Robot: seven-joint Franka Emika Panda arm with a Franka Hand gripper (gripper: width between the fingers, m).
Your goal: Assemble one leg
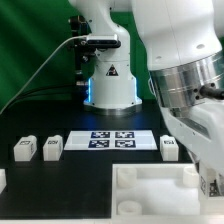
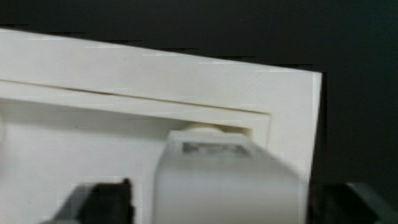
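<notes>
My gripper point(image 2: 228, 195) is opening around a small white leg point(image 2: 222, 170). The dark fingers point(image 2: 103, 205) stand on either side of it. The leg's far end sits at a corner socket of the large white tray-like piece point(image 2: 107, 110). In the exterior view the gripper point(image 1: 205, 180) hangs over the tray-like piece's point(image 1: 150, 190) right corner, and the released leg's tag point(image 1: 207, 186) just shows. Three more legs stand on the black table: two on the exterior view's left point(image 1: 25, 149) point(image 1: 53, 148) and one on its right point(image 1: 170, 148).
The marker board point(image 1: 112, 141) lies flat behind the tray-like piece. The robot's base point(image 1: 108, 85) stands at the back with cables trailing to the exterior view's left. The arm fills the upper right. A small white piece point(image 1: 2, 180) shows at the left edge.
</notes>
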